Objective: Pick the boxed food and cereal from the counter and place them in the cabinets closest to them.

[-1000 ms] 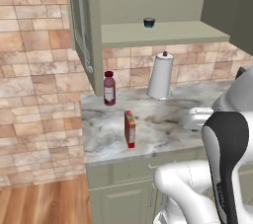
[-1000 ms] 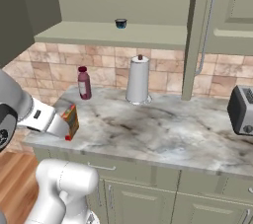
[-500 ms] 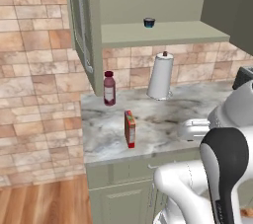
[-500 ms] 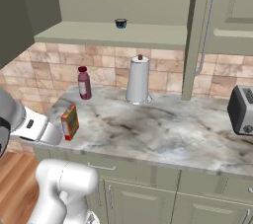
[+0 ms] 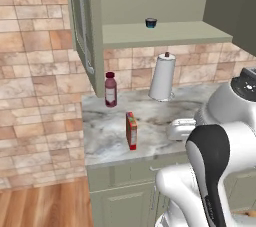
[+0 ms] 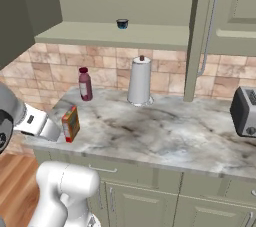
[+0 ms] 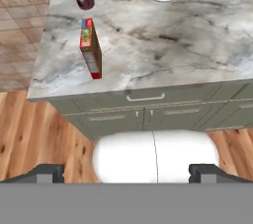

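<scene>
End effector (image 7: 126,172) spread (nothing held), drawn back lower, box (image 5: 131,131) unmoved on counter (image 5: 105,131).

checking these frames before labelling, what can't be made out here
- Box: its print is too small to read in the hand view; in the left base view a narrow side faces the camera.
- Toaster: cut off by the right edge of the right base view; in the left base view the arm hides most of it.
- Cup on the cabinet shelf: too small to tell its contents.
</scene>
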